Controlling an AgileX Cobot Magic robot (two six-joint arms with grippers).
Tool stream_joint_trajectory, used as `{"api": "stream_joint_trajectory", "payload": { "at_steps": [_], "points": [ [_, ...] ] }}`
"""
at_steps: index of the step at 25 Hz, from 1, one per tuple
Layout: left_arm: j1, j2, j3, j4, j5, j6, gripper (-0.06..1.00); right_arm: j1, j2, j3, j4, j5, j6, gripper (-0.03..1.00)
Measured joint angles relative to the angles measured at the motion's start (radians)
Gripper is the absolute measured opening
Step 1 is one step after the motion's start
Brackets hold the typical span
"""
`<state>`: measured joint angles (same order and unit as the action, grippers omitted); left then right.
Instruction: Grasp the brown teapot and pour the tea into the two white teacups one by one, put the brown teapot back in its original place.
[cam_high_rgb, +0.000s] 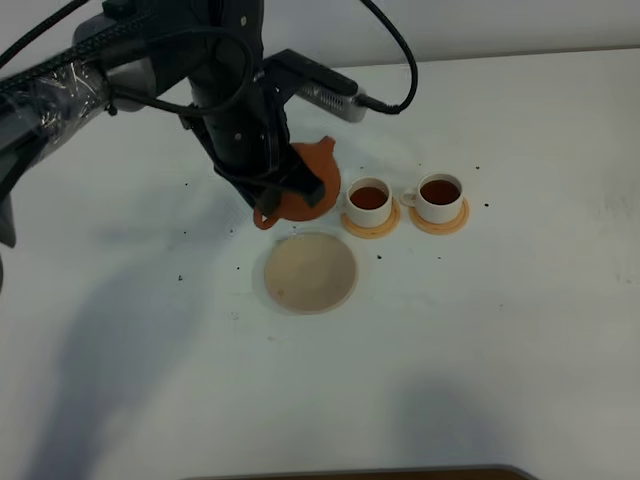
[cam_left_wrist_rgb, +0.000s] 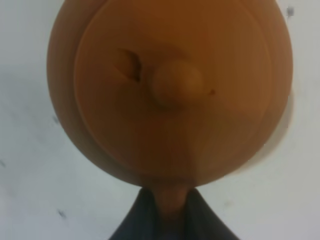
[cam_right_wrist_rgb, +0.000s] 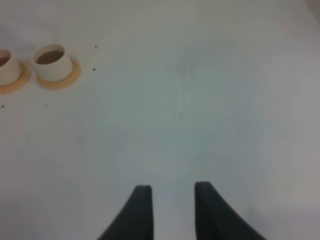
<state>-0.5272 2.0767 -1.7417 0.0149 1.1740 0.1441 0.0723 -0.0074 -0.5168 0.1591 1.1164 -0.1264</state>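
My left gripper (cam_high_rgb: 292, 182) is shut on the loop handle of the brown teapot (cam_high_rgb: 298, 206), which is roughly level, just behind the beige wooden disc (cam_high_rgb: 311, 272) and left of the cups. The left wrist view looks down on the teapot's lid and knob (cam_left_wrist_rgb: 176, 85), with the handle (cam_left_wrist_rgb: 170, 202) between the dark fingers. The two white teacups (cam_high_rgb: 369, 197) (cam_high_rgb: 440, 192) stand on orange coasters and both hold dark tea. The disc is bare. My right gripper (cam_right_wrist_rgb: 171, 202) is open and empty over bare table; its view shows the cups (cam_right_wrist_rgb: 52, 61) (cam_right_wrist_rgb: 7, 67) far off.
The white table (cam_high_rgb: 520, 330) carries a few small dark specks around the disc and cups. My left arm and its cables (cam_high_rgb: 150, 70) reach in from the upper left, casting shadows at the lower left. A dark edge (cam_high_rgb: 380, 473) shows at the bottom.
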Motion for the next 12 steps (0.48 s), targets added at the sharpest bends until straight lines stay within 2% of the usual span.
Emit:
{"api": "stream_joint_trajectory", "payload": {
  "at_steps": [12],
  "points": [
    [-0.1,-0.016,0.197,0.005,-0.008,-0.115,0.14,0.0,0.0,0.0,0.0,0.0,0.0,0.24]
  ]
}}
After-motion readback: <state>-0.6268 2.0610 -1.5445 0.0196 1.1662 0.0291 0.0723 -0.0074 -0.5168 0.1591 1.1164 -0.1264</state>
